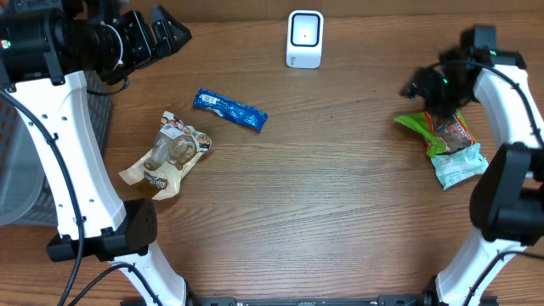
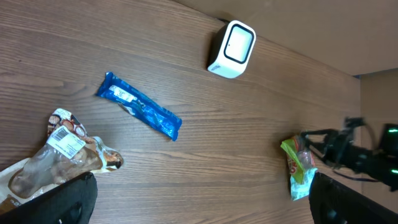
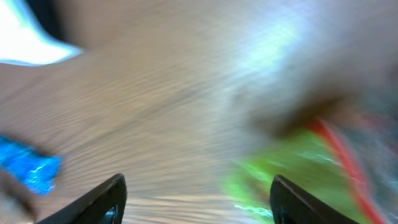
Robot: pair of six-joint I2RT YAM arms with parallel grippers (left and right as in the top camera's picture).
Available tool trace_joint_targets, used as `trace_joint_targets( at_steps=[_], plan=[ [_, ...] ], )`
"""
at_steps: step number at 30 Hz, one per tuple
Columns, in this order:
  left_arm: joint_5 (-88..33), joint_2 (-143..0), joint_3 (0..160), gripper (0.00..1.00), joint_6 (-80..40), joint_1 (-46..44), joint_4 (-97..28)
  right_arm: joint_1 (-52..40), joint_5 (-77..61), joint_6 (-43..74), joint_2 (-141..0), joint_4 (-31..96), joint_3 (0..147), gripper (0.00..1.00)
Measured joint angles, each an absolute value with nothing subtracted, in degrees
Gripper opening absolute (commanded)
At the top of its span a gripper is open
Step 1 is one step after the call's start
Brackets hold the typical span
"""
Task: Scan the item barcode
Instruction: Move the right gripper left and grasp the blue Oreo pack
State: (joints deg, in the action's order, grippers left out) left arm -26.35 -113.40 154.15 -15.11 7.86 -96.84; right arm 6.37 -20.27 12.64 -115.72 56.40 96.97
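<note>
The counter carries a mesh basket at 9 o'clock, its contents hidden. The left end effector is spread wide at 11 o'clock. The right end effector, apparently spread though blurred, hangs over the green pouch at 3 o'clock. The scanner sits at 12 o'clock.

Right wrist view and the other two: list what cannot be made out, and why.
1. Green packet, right wrist: motion blur; print unreadable.
2. Clear snack bag, left wrist: lower end cut off by the bottom-left edge.
3. Blue bar, overhead: any barcode too small to find.
4. Green packet, overhead: top hidden under the right arm.
</note>
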Motion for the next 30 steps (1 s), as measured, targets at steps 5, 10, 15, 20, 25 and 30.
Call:
trace_joint_targets(
  at_steps=[5, 10, 15, 20, 25, 30],
  plan=[
    [-26.3, -113.4, 154.1, 1.0, -15.1, 7.9, -96.9, -3.2, -25.3, 11.5, -111.9, 47.4, 99.0, 0.75],
    [-26.3, -113.4, 154.1, 1.0, -15.1, 7.9, -96.9, -16.0, -24.7, 12.9, -112.8, 36.8, 98.8, 0.69],
    [-26.3, -113.4, 154.1, 0.99, -15.1, 7.9, -96.9, -27.5, -13.1, 24.1, -116.8, 28.9, 98.8, 0.69],
    [-26.3, -113.4, 154.1, 1.0, -15.1, 7.9, -96.9, -32.9, -5.3, 35.2, -123.3, 22.3, 98.8, 0.69],
    [-26.3, -113.4, 154.1, 1.0, -15.1, 7.9, -96.9, -35.5, -2.2, 41.6, -129.2, 17.8, 98.7, 0.7],
    [-26.3, -113.4, 154.1, 1.0, -15.1, 7.9, -96.9, -37.1, -1.3, 46.3, -132.7, 16.4, 98.6, 0.7]
  ],
)
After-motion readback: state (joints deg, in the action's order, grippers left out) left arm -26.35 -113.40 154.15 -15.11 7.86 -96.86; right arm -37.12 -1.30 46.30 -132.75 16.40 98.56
